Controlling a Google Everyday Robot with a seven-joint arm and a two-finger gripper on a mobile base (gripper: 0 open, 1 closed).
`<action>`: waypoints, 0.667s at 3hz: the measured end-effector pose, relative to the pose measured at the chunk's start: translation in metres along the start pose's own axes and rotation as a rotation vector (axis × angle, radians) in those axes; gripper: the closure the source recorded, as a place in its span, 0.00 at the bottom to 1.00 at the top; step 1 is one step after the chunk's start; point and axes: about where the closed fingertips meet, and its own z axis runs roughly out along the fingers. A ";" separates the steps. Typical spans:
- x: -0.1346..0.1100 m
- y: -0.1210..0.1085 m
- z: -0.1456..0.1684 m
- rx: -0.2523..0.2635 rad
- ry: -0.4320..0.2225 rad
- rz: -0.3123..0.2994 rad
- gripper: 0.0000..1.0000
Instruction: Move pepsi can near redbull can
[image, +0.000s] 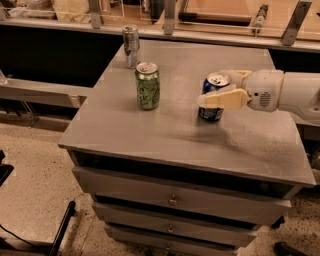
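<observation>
At pepsi can (210, 114), pincer (213, 88); green can (148, 88) nearby.

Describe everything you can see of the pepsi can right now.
The pepsi can is dark blue with light markings and a silver top, metal by its look, standing upright on the grey table, right of centre. The tool reaches in from the right and straddles it at mid-height, hiding part of its side. No other can touches it.
</observation>
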 end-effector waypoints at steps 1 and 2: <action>-0.001 0.001 0.002 -0.004 0.000 -0.001 0.42; -0.001 0.003 0.004 -0.008 0.000 -0.002 0.65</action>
